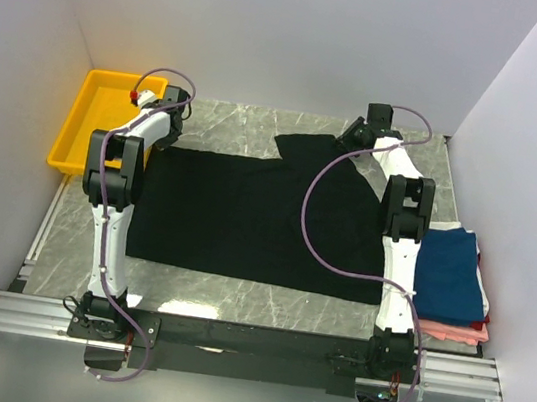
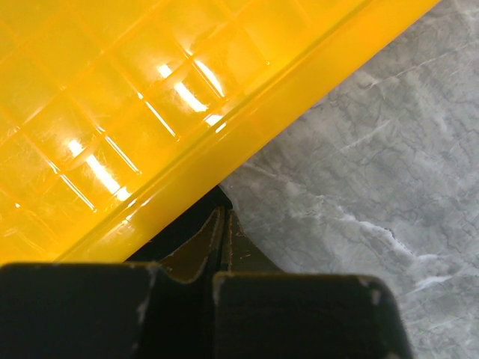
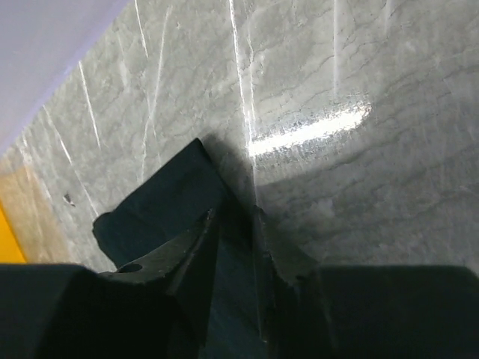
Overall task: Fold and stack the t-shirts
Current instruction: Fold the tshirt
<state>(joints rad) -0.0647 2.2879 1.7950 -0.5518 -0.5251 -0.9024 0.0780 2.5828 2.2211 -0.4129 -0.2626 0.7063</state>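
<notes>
1. The right claw (image 3: 233,224) is seen with its jaws a narrow way apart. A fold of the black shirt (image 3: 161,209) lies between them, and one corner of cloth sticks out past the tips. Whether the cloth is pinched cannot be told.
2. The left claw (image 2: 222,224) is closed tight on the shirt's far left corner, a tip of black cloth showing just past its fingers.
3. The black shirt (image 1: 246,218) is spread flat on the table (image 1: 259,129) between the two arms, and its far right sleeve is bunched under the right claw.
4. A yellow tray (image 2: 112,112) is found just beside the left claw.
5. The folded shirts (image 1: 450,274) are stacked at the right edge, navy on top and pink beneath.
</notes>
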